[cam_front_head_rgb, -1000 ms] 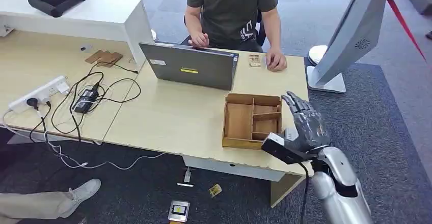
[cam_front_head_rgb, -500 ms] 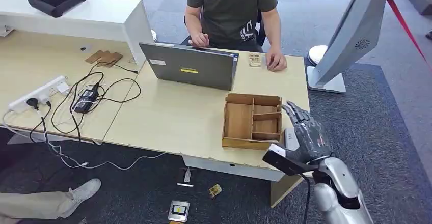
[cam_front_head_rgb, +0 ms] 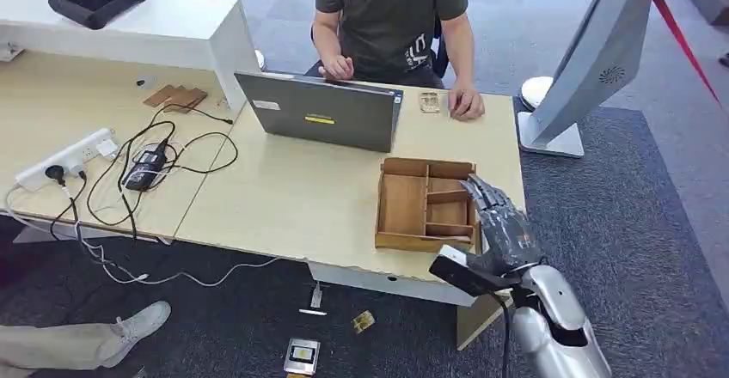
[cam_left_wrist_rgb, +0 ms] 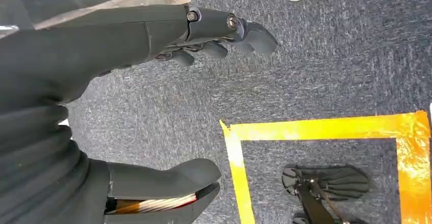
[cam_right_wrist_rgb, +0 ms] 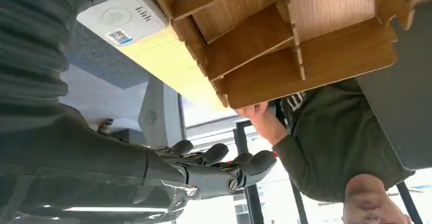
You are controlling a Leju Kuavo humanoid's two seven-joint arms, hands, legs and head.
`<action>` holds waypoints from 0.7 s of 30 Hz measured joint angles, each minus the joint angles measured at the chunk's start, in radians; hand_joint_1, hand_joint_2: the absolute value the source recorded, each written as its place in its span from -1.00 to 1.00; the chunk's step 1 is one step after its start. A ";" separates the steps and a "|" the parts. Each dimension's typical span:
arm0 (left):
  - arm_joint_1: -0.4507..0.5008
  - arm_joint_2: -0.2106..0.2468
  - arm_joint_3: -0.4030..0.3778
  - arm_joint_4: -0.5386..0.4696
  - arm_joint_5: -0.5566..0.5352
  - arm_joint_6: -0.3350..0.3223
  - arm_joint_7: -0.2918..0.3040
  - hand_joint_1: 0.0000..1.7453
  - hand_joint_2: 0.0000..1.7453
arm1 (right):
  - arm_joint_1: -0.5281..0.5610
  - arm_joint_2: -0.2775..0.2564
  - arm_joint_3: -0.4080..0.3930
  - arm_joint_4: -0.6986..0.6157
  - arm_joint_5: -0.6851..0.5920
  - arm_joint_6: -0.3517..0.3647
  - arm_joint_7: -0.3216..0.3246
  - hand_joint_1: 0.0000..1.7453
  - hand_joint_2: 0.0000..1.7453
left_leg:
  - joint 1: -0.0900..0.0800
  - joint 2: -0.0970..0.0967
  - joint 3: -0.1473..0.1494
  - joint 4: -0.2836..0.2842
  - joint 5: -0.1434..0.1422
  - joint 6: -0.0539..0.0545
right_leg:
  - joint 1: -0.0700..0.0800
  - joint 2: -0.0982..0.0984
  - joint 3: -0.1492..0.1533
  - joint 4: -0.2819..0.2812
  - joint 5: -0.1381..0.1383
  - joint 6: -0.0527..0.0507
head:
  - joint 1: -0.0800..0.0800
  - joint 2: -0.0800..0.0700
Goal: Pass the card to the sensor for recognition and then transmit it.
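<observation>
Task barely begun: right robot hand, open and empty, hovers beside the wooden tray; no card held.

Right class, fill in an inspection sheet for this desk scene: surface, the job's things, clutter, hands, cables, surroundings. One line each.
Surface: light wood desk, joined to a second desk on the left.
Job's things: wooden divided tray near the desk's right edge; white box-shaped device with a code label lies beside the tray; sensor cannot be told.
Clutter: laptop, small wooden pieces, small items on the floor.
Hands: right hand open, beside the tray, holding nothing; left hand open over carpet.
Cables: power strip with tangled black leads.
Surroundings: seated person, white kiosk stand, yellow floor tape.
</observation>
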 joint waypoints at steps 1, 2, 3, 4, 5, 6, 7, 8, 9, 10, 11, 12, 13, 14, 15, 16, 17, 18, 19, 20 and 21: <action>0.000 0.000 0.000 0.000 0.000 0.000 0.000 -1.00 1.00 | -0.003 0.003 0.004 0.006 0.000 -0.001 0.000 -1.00 1.00 | 0.000 0.000 0.000 0.000 0.000 0.000 | 0.000 0.000 0.000 0.000 0.000 0.000 | 0.000 0.000; 0.000 0.000 0.000 0.000 0.000 0.000 0.000 -1.00 1.00 | -0.004 0.006 0.005 0.012 0.000 -0.001 -0.002 -1.00 1.00 | 0.000 0.000 0.000 0.000 0.000 0.000 | 0.000 0.000 0.000 0.000 0.000 0.000 | 0.000 0.000; 0.000 0.000 0.000 0.000 0.000 0.000 0.000 -1.00 1.00 | -0.005 0.008 0.006 0.017 0.000 -0.002 -0.001 -1.00 1.00 | 0.000 0.000 0.000 0.000 0.000 0.000 | 0.000 0.000 0.000 0.000 0.000 0.000 | 0.000 0.000; 0.000 0.000 0.000 0.000 0.000 0.000 0.000 -1.00 1.00 | -0.007 0.009 0.007 0.022 0.000 -0.002 -0.001 -1.00 1.00 | 0.000 0.000 0.000 0.000 0.000 0.000 | 0.000 0.000 0.000 0.000 0.000 0.000 | 0.000 0.000; 0.000 0.000 0.000 0.000 0.000 0.000 0.000 -1.00 1.00 | -0.008 0.012 0.009 0.027 0.000 -0.002 -0.002 -1.00 1.00 | 0.000 0.000 0.000 0.000 0.000 0.000 | 0.000 0.000 0.000 0.000 0.000 0.000 | 0.000 0.000; 0.000 0.000 0.000 0.000 0.000 0.000 0.000 -1.00 1.00 | -0.010 0.013 0.010 0.031 0.000 -0.002 -0.002 -1.00 1.00 | 0.000 0.000 0.000 0.000 0.000 0.000 | 0.000 0.000 0.000 0.000 0.000 0.000 | 0.000 0.000; 0.000 0.000 0.000 0.000 0.000 0.000 0.000 -1.00 1.00 | -0.011 0.014 0.012 0.036 0.000 -0.002 -0.002 -1.00 1.00 | 0.000 0.000 0.000 0.000 0.000 0.000 | 0.000 0.000 0.000 0.000 0.000 0.000 | 0.000 0.000; 0.000 0.000 0.000 0.000 0.000 0.000 0.000 -1.00 1.00 | -0.012 0.016 0.013 0.040 0.001 -0.003 -0.003 -1.00 1.00 | 0.000 0.000 0.000 0.000 0.000 0.000 | 0.000 0.000 0.000 0.000 0.000 0.000 | 0.000 0.000; 0.000 0.000 0.000 0.000 0.001 0.000 0.000 -1.00 1.00 | -0.013 0.019 0.014 0.045 0.003 -0.006 -0.006 -1.00 1.00 | 0.000 0.000 0.000 0.000 0.000 0.000 | 0.000 0.000 0.000 0.000 0.000 0.000 | 0.000 0.000; 0.000 0.000 0.000 0.000 0.001 0.000 0.000 -1.00 1.00 | -0.016 0.024 0.016 0.050 0.006 -0.009 -0.010 -1.00 1.00 | 0.000 0.000 0.000 0.000 0.000 0.000 | 0.000 0.000 0.000 0.000 0.000 0.000 | 0.000 0.000; 0.000 0.000 0.000 0.000 0.003 0.000 0.000 -1.00 1.00 | -0.020 0.027 0.019 0.056 0.006 -0.012 -0.012 -1.00 1.00 | 0.000 0.000 0.000 0.000 0.000 0.000 | 0.000 0.000 0.000 0.000 0.000 0.000 | 0.000 0.000; -0.001 0.000 0.000 0.000 0.003 0.000 0.000 -1.00 1.00 | -0.024 0.032 0.024 0.063 0.008 -0.016 -0.013 -1.00 1.00 | 0.000 0.000 0.000 0.000 0.000 0.000 | 0.000 0.000 0.000 0.000 0.000 0.000 | 0.000 0.000; -0.001 0.000 0.000 0.000 0.003 0.000 0.000 -1.00 1.00 | -0.026 0.035 0.026 0.067 0.009 -0.018 -0.013 -1.00 1.00 | 0.000 0.000 0.000 0.000 0.000 0.000 | 0.000 0.000 0.000 0.000 0.000 0.000 | 0.000 0.000; -0.001 0.000 0.000 0.000 0.003 0.000 0.000 -1.00 1.00 | -0.029 0.039 0.029 0.072 0.009 -0.020 -0.013 -1.00 1.00 | 0.000 0.000 0.000 0.000 0.000 0.000 | 0.000 0.000 0.000 0.000 0.000 0.000 | 0.000 0.000; -0.001 0.000 0.000 0.000 0.003 0.000 0.000 -1.00 1.00 | -0.032 0.043 0.031 0.077 0.009 -0.021 -0.013 -1.00 1.00 | 0.000 0.000 0.000 0.000 0.000 0.000 | 0.000 0.000 0.000 0.000 0.000 0.000 | 0.000 0.000; -0.001 0.000 0.000 0.000 0.004 0.000 -0.001 -1.00 1.00 | -0.034 0.047 0.033 0.083 0.010 -0.021 -0.013 -1.00 1.00 | 0.000 0.000 0.000 0.000 0.000 0.000 | 0.000 0.000 0.000 0.000 0.000 0.000 | 0.000 0.000; -0.001 0.000 -0.001 0.000 0.004 0.000 -0.001 -1.00 1.00 | -0.038 0.050 0.038 0.091 0.011 -0.022 -0.014 -1.00 1.00 | 0.000 0.000 0.000 0.000 0.000 0.000 | 0.000 0.000 0.000 0.000 0.000 0.000 | 0.000 0.000; -0.001 0.000 -0.001 0.000 0.004 0.000 -0.001 -1.00 1.00 | -0.040 0.052 0.040 0.099 0.013 -0.023 -0.015 -1.00 1.00 | 0.000 0.000 0.000 0.000 0.000 0.000 | 0.000 0.000 0.000 0.000 0.000 0.000 | 0.000 0.000; -0.001 0.000 -0.001 0.000 0.004 0.000 -0.001 -1.00 1.00 | -0.041 0.056 0.043 0.105 0.013 -0.023 -0.015 -1.00 1.00 | 0.000 0.000 0.000 0.000 0.000 0.000 | 0.000 0.000 0.000 0.000 0.000 0.000 | 0.000 0.000; -0.001 0.000 -0.001 0.000 0.004 0.000 -0.001 -1.00 1.00 | -0.041 0.058 0.046 0.110 0.014 -0.027 -0.016 -1.00 1.00 | 0.000 0.000 0.000 0.000 0.000 0.000 | 0.000 0.000 0.000 0.000 0.000 0.000 | 0.000 0.000; -0.001 0.000 -0.002 0.000 0.004 0.000 -0.001 -1.00 1.00 | -0.042 0.061 0.047 0.116 0.015 -0.033 -0.018 -1.00 1.00 | 0.000 0.000 0.000 0.000 0.000 0.000 | 0.000 0.000 0.000 0.000 0.000 0.000 | 0.000 0.000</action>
